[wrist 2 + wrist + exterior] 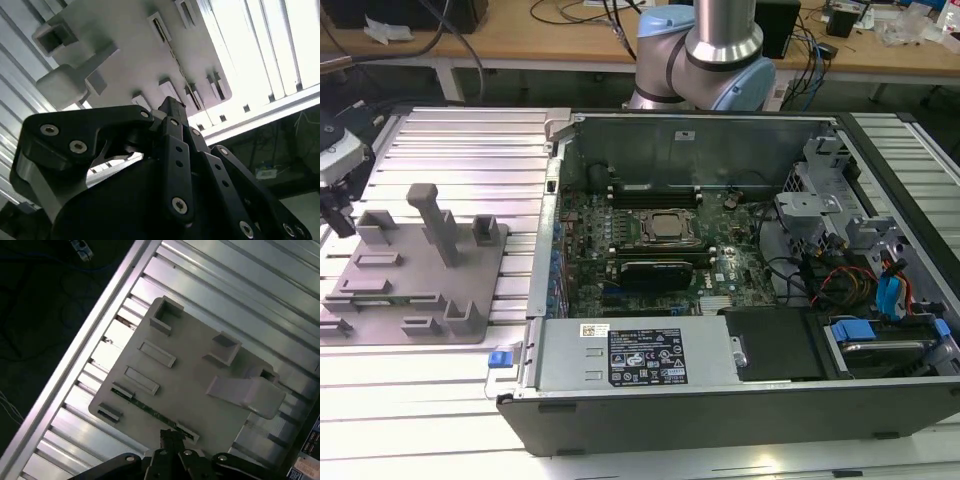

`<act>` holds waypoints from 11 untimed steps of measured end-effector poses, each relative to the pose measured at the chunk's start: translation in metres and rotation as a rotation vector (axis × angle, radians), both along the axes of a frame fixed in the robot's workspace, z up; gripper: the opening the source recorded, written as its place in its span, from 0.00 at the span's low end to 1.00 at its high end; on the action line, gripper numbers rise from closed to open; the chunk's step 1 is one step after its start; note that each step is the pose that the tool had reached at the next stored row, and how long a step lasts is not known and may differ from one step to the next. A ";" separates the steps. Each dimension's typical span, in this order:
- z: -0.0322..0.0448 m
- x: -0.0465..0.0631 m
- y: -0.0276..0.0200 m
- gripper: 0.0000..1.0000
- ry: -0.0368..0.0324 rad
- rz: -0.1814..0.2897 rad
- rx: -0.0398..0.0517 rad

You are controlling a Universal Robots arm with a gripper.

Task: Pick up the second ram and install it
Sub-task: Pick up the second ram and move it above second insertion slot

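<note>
Ram stick point(149, 409) stands on edge in slots along one border of the grey fixture plate point(195, 385), not yet lifted. Gripper point(172, 436) hovers over that border near one end of the stick, fingers together and empty. Judgement: a good grasp needs fingers spread, centred mid-stick, pads square to its flat faces, then a straight pull off the plate.

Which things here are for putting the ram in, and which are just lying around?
For the job: thin green ram stick on the grey plastic fixture plate; black metal pincer; green motherboard in the open black computer case.
Just lying about: red and black wires; wooden bench behind.
</note>
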State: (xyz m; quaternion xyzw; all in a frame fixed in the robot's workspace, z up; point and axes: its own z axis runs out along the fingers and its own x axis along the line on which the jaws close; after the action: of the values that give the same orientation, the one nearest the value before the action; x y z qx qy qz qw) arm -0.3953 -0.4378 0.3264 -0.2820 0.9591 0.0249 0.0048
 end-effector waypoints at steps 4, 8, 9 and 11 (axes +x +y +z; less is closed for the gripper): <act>-0.0018 0.000 0.0000 0.08 0.0000 0.153 -0.0001; -0.0030 0.000 0.0000 0.08 0.0000 0.248 0.0000; -0.0032 0.000 0.0000 0.08 0.0001 0.267 -0.0001; -0.0040 0.000 0.0000 0.08 -0.0001 0.332 0.0000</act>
State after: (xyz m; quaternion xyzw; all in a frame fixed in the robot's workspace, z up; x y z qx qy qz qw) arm -0.3953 -0.4378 0.3224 -0.4366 0.8993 0.0253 0.0007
